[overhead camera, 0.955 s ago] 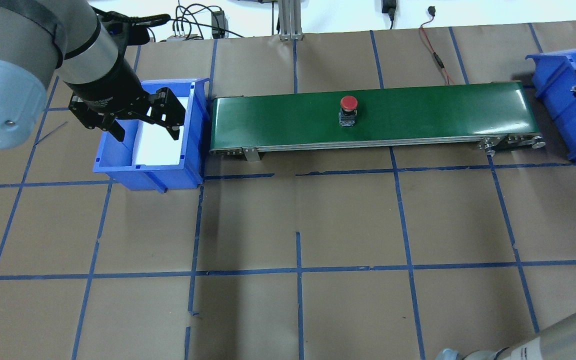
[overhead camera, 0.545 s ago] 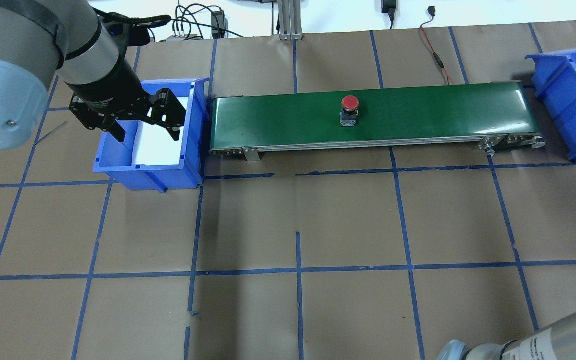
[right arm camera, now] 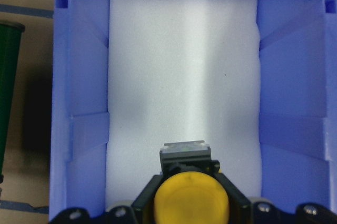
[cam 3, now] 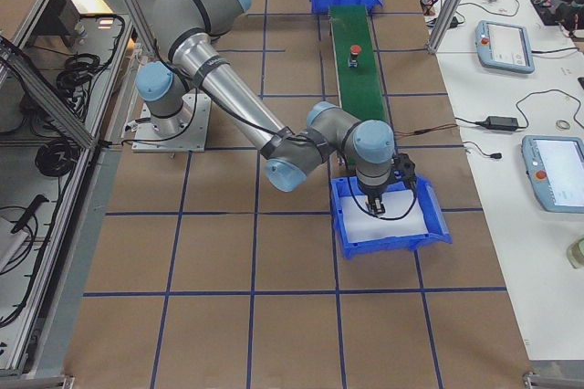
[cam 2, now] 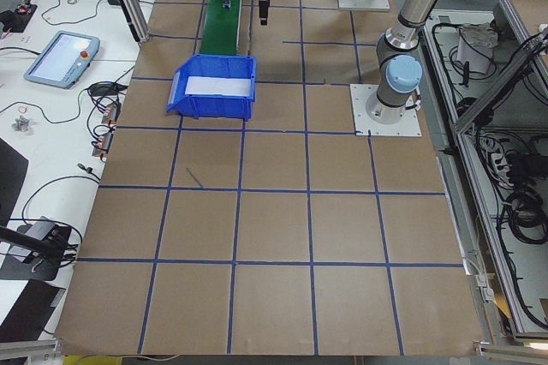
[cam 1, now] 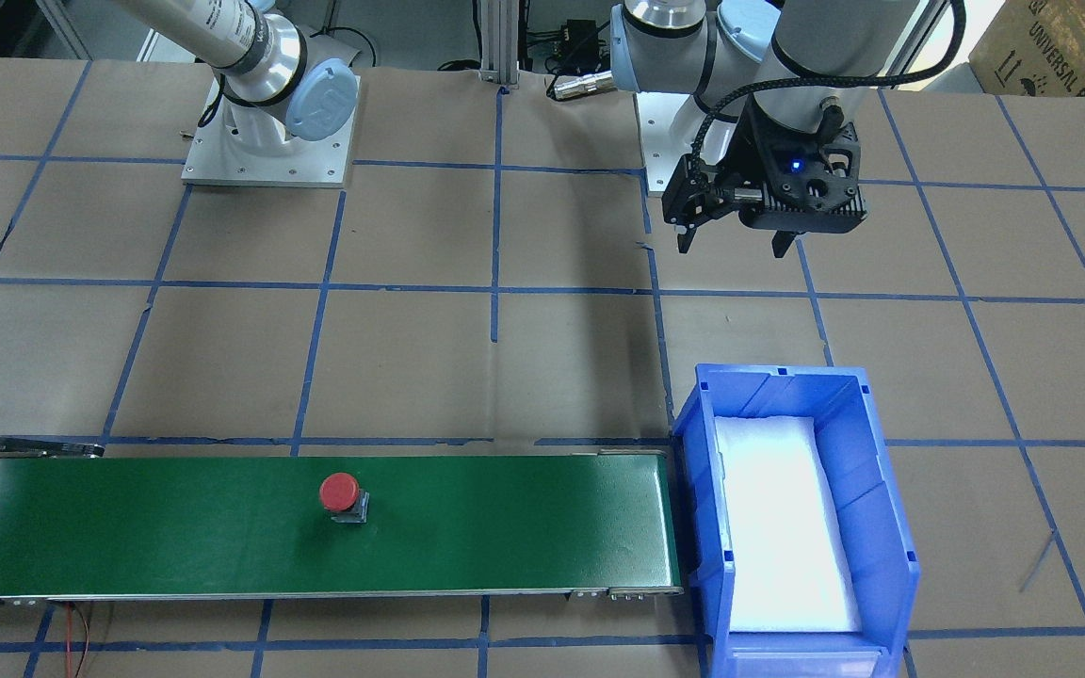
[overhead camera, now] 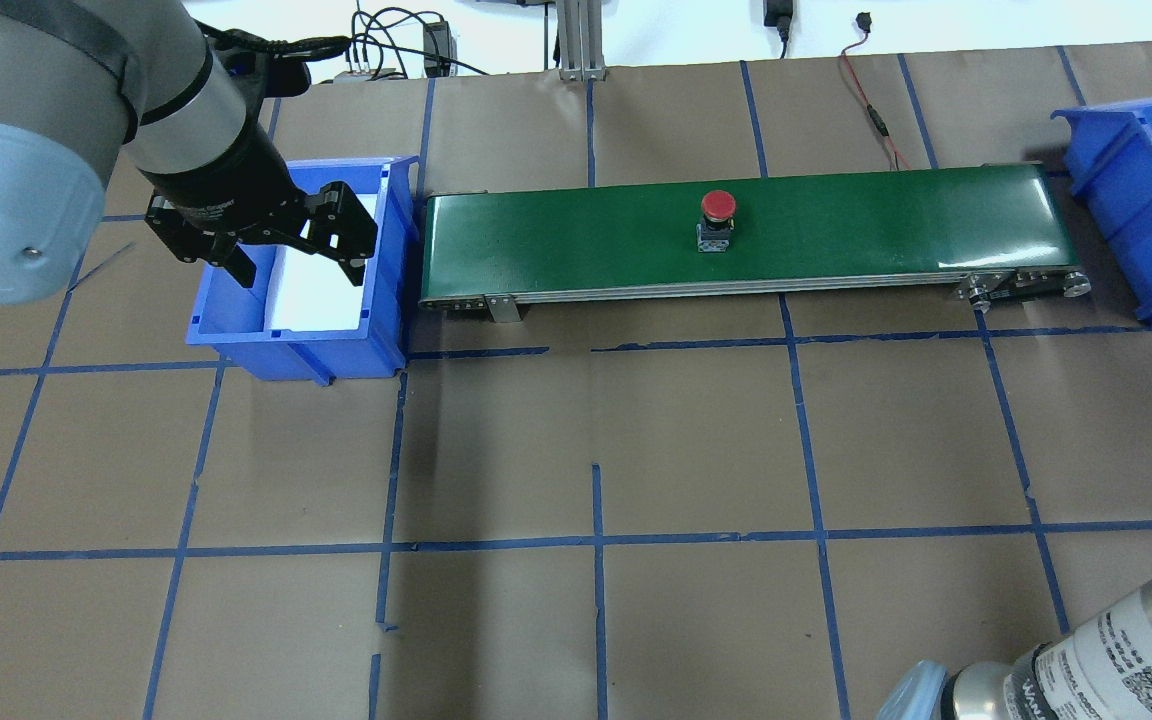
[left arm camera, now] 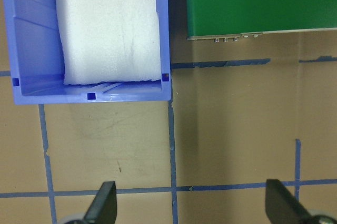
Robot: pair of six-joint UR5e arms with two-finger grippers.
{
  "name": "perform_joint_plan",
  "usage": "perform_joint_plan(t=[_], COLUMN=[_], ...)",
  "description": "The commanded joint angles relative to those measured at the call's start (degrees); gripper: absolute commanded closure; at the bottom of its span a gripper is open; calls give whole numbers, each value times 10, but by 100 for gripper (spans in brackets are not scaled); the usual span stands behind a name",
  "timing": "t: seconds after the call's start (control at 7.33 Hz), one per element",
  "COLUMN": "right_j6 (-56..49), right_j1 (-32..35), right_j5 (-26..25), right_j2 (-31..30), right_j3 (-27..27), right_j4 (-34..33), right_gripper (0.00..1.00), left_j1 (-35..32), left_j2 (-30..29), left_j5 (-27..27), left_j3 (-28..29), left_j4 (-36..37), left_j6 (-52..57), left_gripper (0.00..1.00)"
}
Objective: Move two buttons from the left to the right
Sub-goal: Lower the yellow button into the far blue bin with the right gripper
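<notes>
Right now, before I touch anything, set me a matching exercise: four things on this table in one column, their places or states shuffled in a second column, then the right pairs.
Column one
1. red round-capped push-button
2. yellow round-capped push-button
3. left end effector
4. blue plastic bin by the left arm

Column two
A. open, holding nothing
B. standing on the green conveyor belt
C. holds only white foam
D. clamped in the right end effector over a foam-lined blue bin

Pairs: 1-B, 2-D, 3-A, 4-C
</notes>
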Motion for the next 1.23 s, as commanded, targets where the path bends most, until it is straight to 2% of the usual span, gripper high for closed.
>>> perform_joint_plan(t=[0.0, 0.27, 0.41, 0.55, 0.68, 1.09], right_j6=[-1, 0, 1, 5, 5, 5], right_j1=[0, 0, 0, 0, 0, 0], right_j5=[-5, -8, -8, -9, -10, -43], right_j2=[24, 27, 27, 27, 25, -38], right_j3=[5, 6, 9, 8, 6, 7], right_j4=[-3, -4, -4, -4, -4, 5], right_gripper=[76, 76, 68, 47, 15, 14], left_j1=[0, 0, -1, -1, 0, 0], left_j2=[0, 0, 0, 0, 0, 0], left_j5=[-1, 0, 0, 0, 0, 0], left_j3=[-1, -7, -7, -7, -7, -7], left_j4=[0, 2, 3, 3, 4, 3], left_j6=[0, 1, 1, 1, 1, 0], left_gripper=[0, 0, 0, 0, 0, 0])
